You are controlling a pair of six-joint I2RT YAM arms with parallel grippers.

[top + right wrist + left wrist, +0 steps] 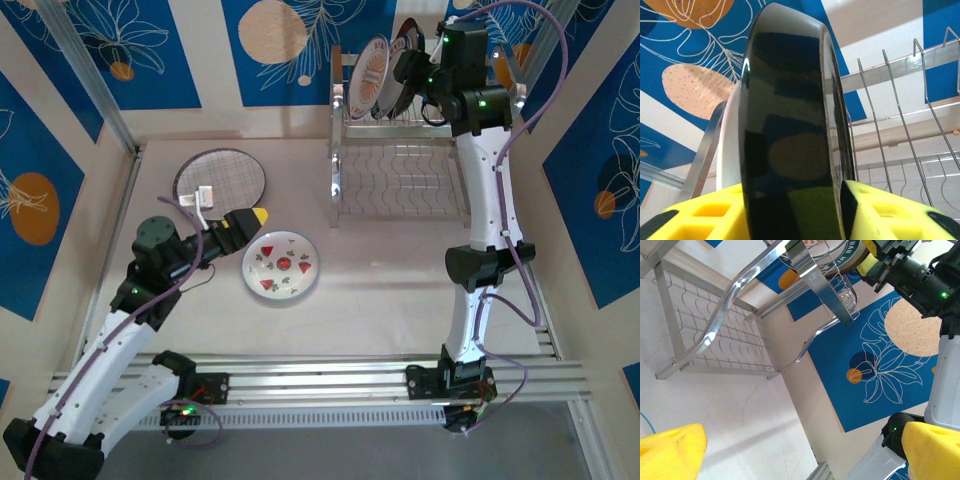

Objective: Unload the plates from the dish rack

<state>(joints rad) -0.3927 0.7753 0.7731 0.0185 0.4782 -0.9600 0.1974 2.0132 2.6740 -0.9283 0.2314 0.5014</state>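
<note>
The dish rack (400, 165) of chrome wire stands at the back of the table. Three plates stand upright in its upper tier: a red sunburst plate, a white plate and a glossy dark plate (404, 40). My right gripper (413, 75) is up at that tier. In the right wrist view its yellow fingers (890, 212) sit on either side of the dark plate (790, 125), with the right pad against the rim. The white plate (727, 135) stands just behind it. My left gripper (245, 218) hovers open and holds nothing, between the plaid plate (220, 178) and the strawberry plate (281, 265), which both lie flat on the table.
In the left wrist view the rack's legs and wavy lower shelf (715, 335) lie ahead, with the blue-patterned wall panel (880, 365) beyond. A metal rail (330, 380) runs along the near table edge. The rack's lower shelf (400, 185) holds nothing.
</note>
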